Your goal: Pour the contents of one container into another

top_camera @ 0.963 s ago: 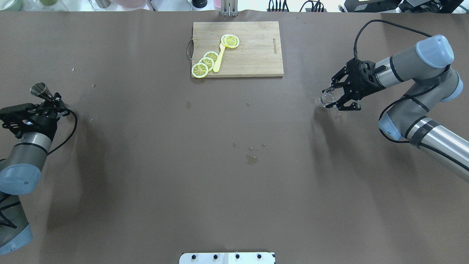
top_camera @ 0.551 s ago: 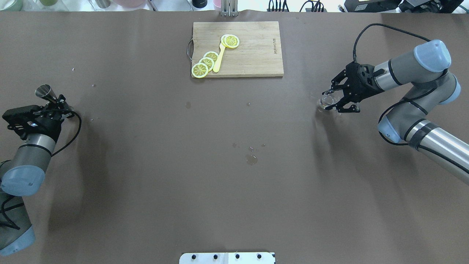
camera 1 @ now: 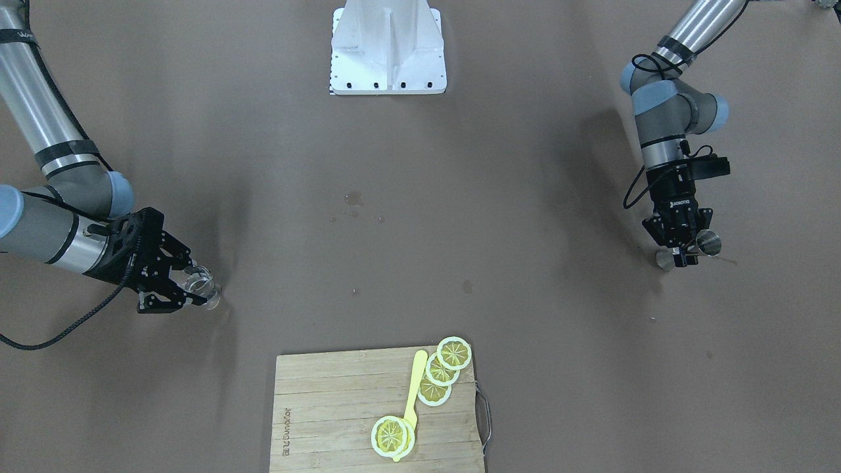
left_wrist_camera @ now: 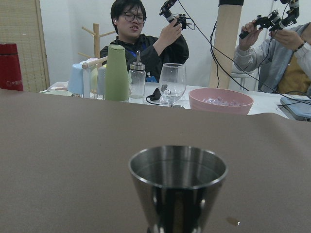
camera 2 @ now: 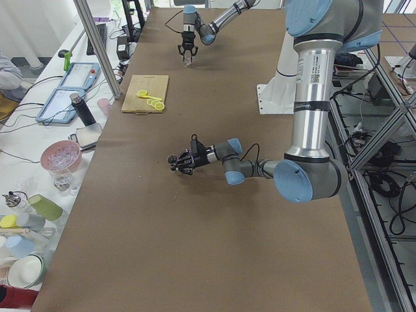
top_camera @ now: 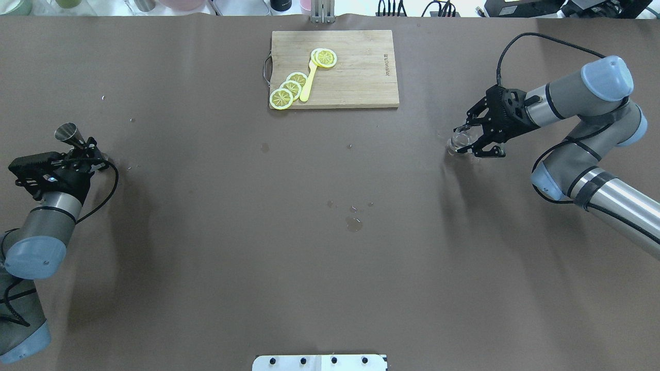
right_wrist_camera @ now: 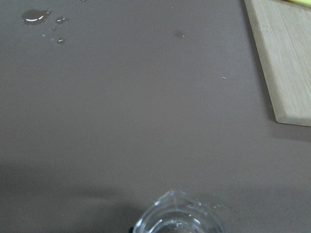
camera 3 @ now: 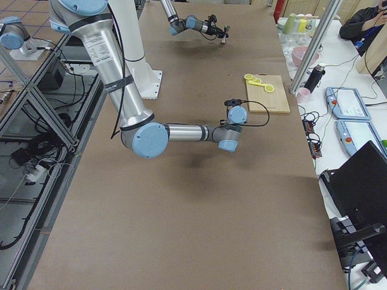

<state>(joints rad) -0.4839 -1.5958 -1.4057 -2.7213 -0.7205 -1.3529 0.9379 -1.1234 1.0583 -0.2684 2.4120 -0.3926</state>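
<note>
Holding jigger (top_camera: 67,133) at its waist in left gripper (top_camera: 82,146), jaws clamped on it, well off the cutting board (top_camera: 356,77) toward robot's left. Holding glass cup (top_camera: 460,139) in right gripper (top_camera: 470,138), jaws clamped round it, low by the table (top_camera: 330,288), well off the board's opposite end.

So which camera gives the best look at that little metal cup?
Left wrist-mounted: the jigger is close up, rim and inside clear. Overhead and front-facing show it small and distant; side views, a speck.
</note>
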